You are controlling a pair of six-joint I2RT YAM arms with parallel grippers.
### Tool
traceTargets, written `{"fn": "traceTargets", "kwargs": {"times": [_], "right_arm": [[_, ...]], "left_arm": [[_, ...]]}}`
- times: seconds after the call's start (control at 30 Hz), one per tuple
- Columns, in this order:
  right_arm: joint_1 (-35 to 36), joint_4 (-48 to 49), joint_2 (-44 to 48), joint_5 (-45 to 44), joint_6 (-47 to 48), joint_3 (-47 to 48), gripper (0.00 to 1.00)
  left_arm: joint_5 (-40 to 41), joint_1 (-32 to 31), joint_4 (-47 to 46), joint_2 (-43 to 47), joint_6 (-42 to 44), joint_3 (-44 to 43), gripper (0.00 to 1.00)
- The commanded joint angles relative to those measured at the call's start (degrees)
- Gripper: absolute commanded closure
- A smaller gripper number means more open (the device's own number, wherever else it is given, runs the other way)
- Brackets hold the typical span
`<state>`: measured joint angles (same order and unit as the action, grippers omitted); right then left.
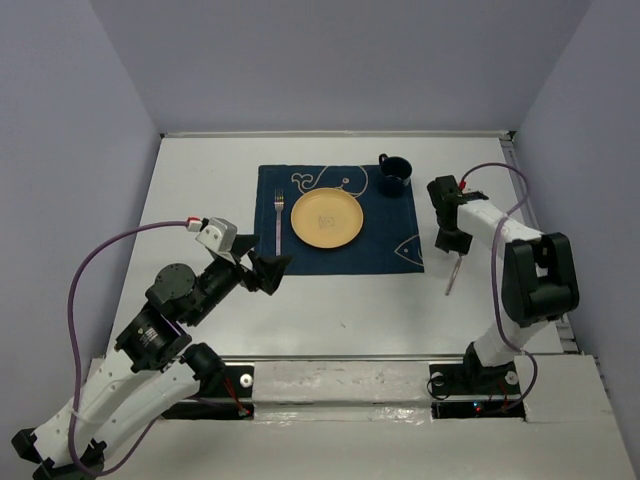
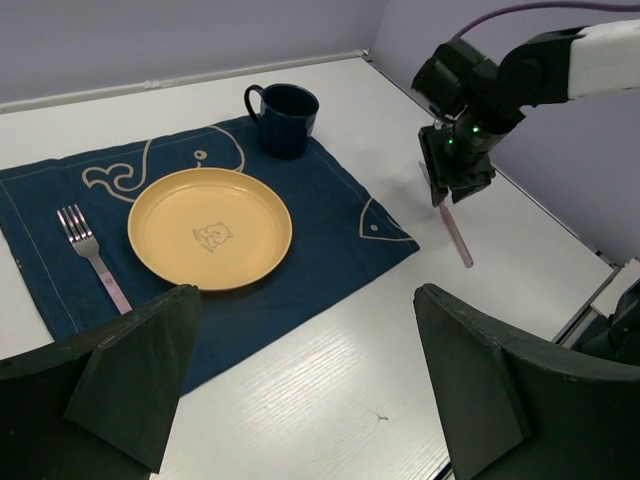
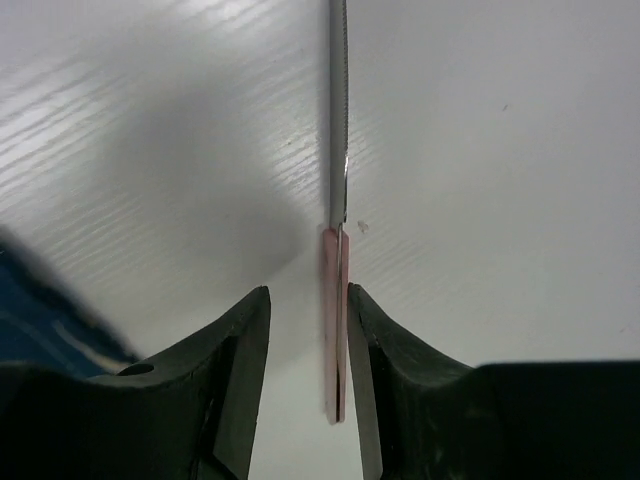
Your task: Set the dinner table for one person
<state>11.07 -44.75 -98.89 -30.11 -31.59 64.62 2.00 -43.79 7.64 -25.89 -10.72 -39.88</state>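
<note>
On the white dinner table (image 1: 330, 310) lies a navy placemat (image 1: 390, 240) carrying a yellow plate (image 1: 327, 219), a fork (image 1: 279, 222) to its left and a dark blue mug (image 1: 393, 174) at the far right corner. A knife (image 1: 452, 274) with a pink handle (image 3: 332, 300) rests on the bare table just right of the placemat. My right gripper (image 3: 307, 292) stands low over it with parted jaws. The handle stands on edge close to the right finger, with a gap to the left one. My left gripper (image 2: 307, 300) hovers wide open and empty near the placemat's front left corner.
Pale lavender walls close off the table on the left, the back and the right. The right arm (image 2: 560, 60) reaches in from the right edge. A purple cable (image 1: 100, 260) loops off the left arm.
</note>
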Motion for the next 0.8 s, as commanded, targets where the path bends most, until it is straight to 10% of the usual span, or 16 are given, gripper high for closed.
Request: {"fn": "traceTargets", "kwargs": {"times": [0.0,0.17,0.33,0.77], "right_arm": [[-0.08,8.07,13.53,9.08,2.41,-5.71,0.55],[-0.08,11.79,21.37,10.16,-0.40,-13.55,0.61],[-0.08,11.79,16.47,10.24,-1.36,-13.74,1.00],[-1.75,9.07,11.00,4.79,-5.49,-13.03,1.00]], "left_arm": [[-0.59,0.20,-2.01,-0.48,0.79,-0.38,0.01],[-1.29,0.11,-2.19,-0.74,0.79,-0.29,0.01],[-1.56,0.11,-2.28,-0.57,0.79,-0.20,0.01],[-1.65,0.11,-2.19,-0.92,0.88,-0.29,0.01]]}}
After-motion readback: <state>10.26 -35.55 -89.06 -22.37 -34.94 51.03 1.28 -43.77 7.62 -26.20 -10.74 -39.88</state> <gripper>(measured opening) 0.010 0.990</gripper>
